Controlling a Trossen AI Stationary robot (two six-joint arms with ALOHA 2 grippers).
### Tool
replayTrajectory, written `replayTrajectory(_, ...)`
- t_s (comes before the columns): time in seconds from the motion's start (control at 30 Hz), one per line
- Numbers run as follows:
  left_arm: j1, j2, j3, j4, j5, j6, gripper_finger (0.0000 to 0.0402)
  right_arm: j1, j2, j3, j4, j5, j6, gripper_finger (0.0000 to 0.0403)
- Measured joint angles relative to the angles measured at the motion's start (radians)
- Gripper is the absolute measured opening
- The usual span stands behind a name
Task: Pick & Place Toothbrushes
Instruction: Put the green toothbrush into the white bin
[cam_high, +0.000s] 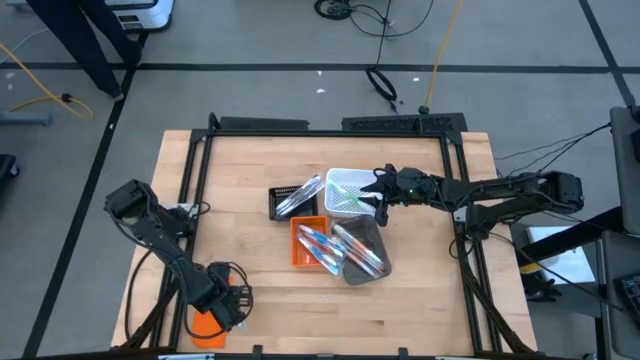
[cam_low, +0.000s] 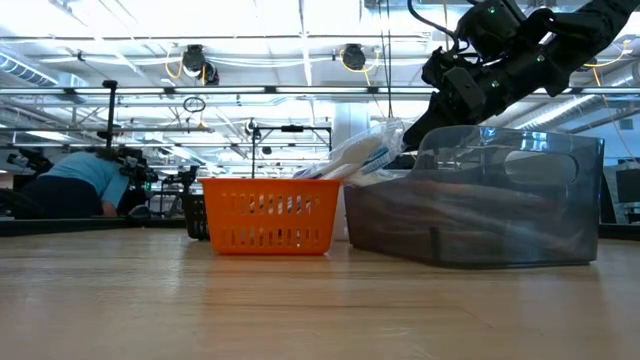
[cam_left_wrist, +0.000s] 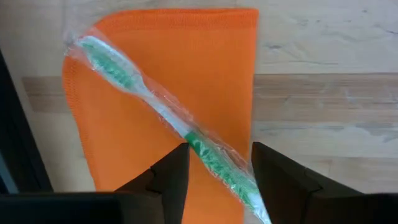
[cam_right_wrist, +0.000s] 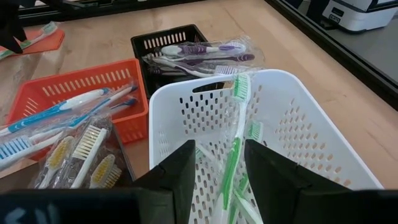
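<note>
Between the left gripper's (cam_left_wrist: 214, 180) dark fingers (cam_left_wrist: 171, 177) lies a green-and-white toothbrush (cam_left_wrist: 161, 115) in clear wrap, on a flat orange cloth (cam_left_wrist: 205, 68). Beyond the right gripper's (cam_right_wrist: 217, 168) dark fingers, a white perforated basket (cam_right_wrist: 298, 118) holds green brushes (cam_right_wrist: 236, 140); an orange basket (cam_right_wrist: 74, 87) holds blue-and-white ones (cam_right_wrist: 56, 109), a black basket (cam_right_wrist: 155, 42) purple ones (cam_right_wrist: 205, 51).

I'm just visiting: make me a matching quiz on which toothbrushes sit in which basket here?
Baskets:
1. white basket
2. orange basket
3. black basket
4. flat orange cloth

Toothbrushes:
a. purple ones
b. one wrapped green one, lying across it
c. several green ones
d. blue ones

Pairs: 1-c, 2-d, 3-a, 4-b
</note>
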Motion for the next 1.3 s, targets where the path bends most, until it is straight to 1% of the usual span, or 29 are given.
replayTrajectory(0.1,0.005,0.000,0.000,0.000,0.001,0.000,0.0137,0.000,0.000,0.000,0.000,0.000,0.000,0.0130)
replayTrajectory(0.27,0.016,0.000,0.000,-0.002,0.001,0.004,0.0038,0.000,0.000,0.000,0.000,0.000,0.000,0.0130)
replayTrajectory(0.33,0.023,-0.001,0.000,-0.001,0.004,0.011,0.0011,0.000,0.000,0.000,0.000,0.000,0.000,0.0130)
replayTrajectory(0.63,0.055,-0.033,0.000,-0.003,-0.003,0.029,0.0003,0.000,0.000,0.000,0.000,0.000,0.000,0.0130)
replayTrajectory(0.87,0.084,-0.088,0.000,-0.034,-0.021,0.089,0.0001,0.000,0.000,0.000,-0.001,0.001,0.000,0.0130)
replayTrajectory(0.93,0.092,-0.108,0.000,-0.044,-0.064,0.116,0.0001,0.000,0.000,0.000,-0.001,0.001,0.000,0.0130)
replayTrajectory(1.07,0.117,-0.159,0.000,-0.051,-0.189,0.208,0.0000,0.000,0.000,0.000,-0.001,0.002,0.000,0.0130)
replayTrajectory(1.2,0.156,-0.224,0.000,-0.026,-0.349,0.370,0.0000,0.000,0.000,0.000,-0.001,0.002,0.000,0.0130)
replayTrajectory(1.3,0.193,-0.274,0.000,0.044,-0.477,0.543,0.0000,0.000,0.000,0.000,-0.001,0.002,0.000,0.0130)
